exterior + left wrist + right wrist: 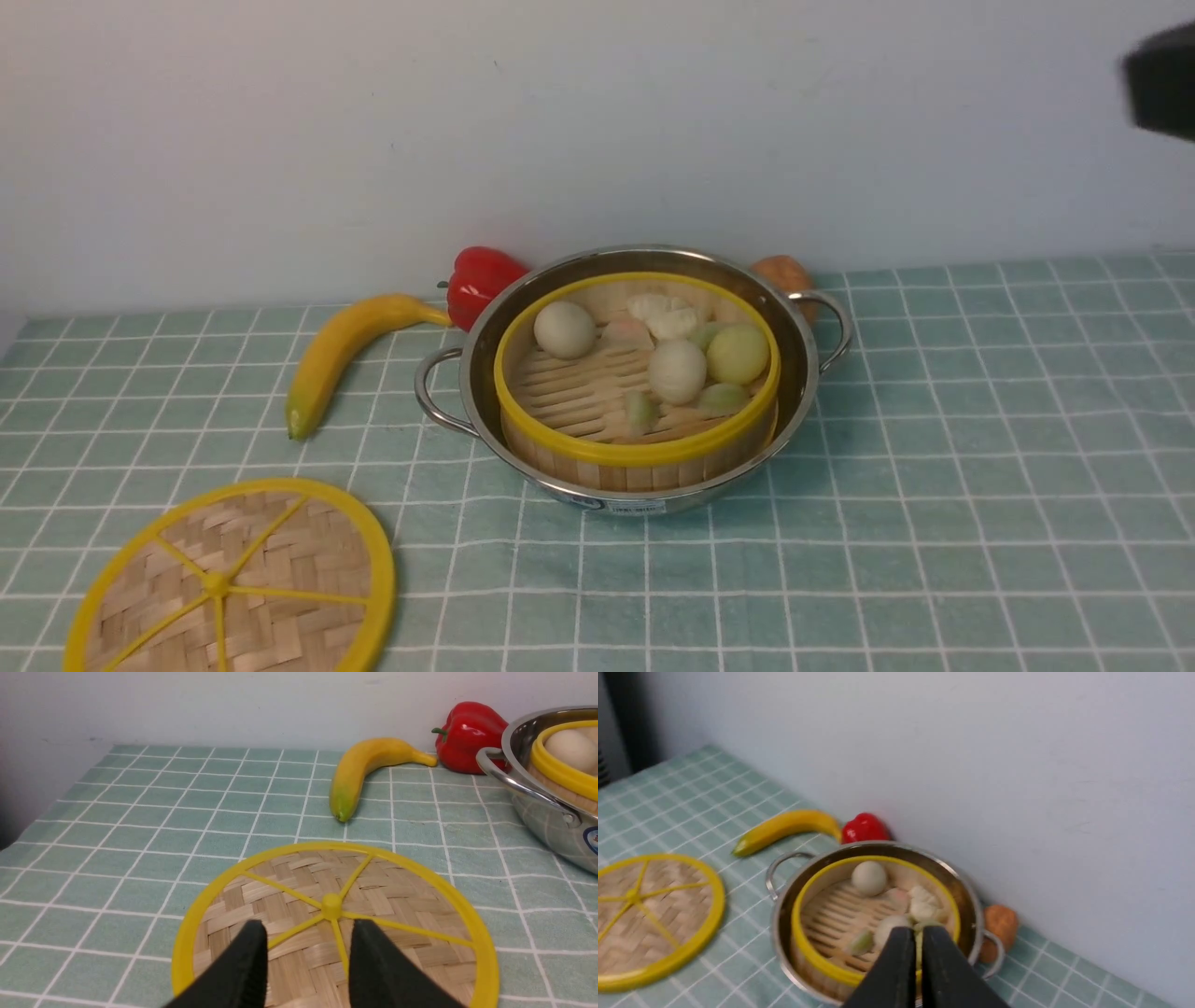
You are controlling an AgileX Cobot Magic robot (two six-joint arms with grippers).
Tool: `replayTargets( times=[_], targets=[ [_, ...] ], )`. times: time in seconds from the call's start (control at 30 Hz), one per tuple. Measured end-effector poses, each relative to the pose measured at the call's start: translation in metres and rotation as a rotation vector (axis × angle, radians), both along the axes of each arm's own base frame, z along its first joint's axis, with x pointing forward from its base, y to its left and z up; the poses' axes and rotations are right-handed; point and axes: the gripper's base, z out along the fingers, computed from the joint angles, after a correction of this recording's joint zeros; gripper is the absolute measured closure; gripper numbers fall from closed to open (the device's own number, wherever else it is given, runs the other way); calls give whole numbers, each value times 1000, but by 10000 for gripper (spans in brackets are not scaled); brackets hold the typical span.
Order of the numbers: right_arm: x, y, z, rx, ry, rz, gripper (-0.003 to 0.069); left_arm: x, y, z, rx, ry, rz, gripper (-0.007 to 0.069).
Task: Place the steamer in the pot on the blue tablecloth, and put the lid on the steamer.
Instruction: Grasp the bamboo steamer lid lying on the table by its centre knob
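Note:
The steamer (635,455), a bamboo basket with a yellow rim holding toy buns and dumplings, sits inside the shiny pot (805,359) on the blue tablecloth (934,467). Flat on the cloth at the front left lies the lid (233,579), a woven disc with yellow spokes. In the left wrist view my left gripper (308,927) hangs part open in the air short of the lid (397,896), gripping nothing. In the right wrist view my right gripper (918,935) is shut and empty, raised high, off to the right of the steamer (803,947). Only a dark blur (1162,84) of that arm shows in the front view.
A banana (336,359) lies left of the pot, and a red pepper (478,280) stands behind it by the wall. A brown, potato-like lump (789,273) sits behind the pot's right handle. The white wall runs close behind the pot.

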Motion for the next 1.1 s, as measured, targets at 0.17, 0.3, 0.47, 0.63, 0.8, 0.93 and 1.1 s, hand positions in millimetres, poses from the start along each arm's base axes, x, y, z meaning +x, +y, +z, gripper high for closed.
replayTargets(
  times=[0.17, 0.3, 0.47, 0.63, 0.8, 0.93, 1.1],
  targets=[
    [-36, -53, -55, 99, -147, -254, 586, 0, 0, 0, 0, 0, 0, 382],
    [-56, -70, -105, 160, -258, -409, 566, 0, 0, 0, 0, 0, 0, 382],
    [-64, -75, -162, 224, -289, -508, 543, 0, 0, 0, 0, 0, 0, 382],
    [-65, -74, -221, 268, -259, -516, 513, 0, 0, 0, 0, 0, 0, 382],
    [-60, -74, -252, 223, -175, -528, 488, 0, 0, 0, 0, -1, 0, 382],
    [-61, -75, -257, 209, -139, -540, 471, 0, 0, 0, 0, -3, 0, 382],
    [-61, -76, -262, 186, -96, -555, 454, 0, 0, 0, 0, -3, 0, 382]
  ],
)
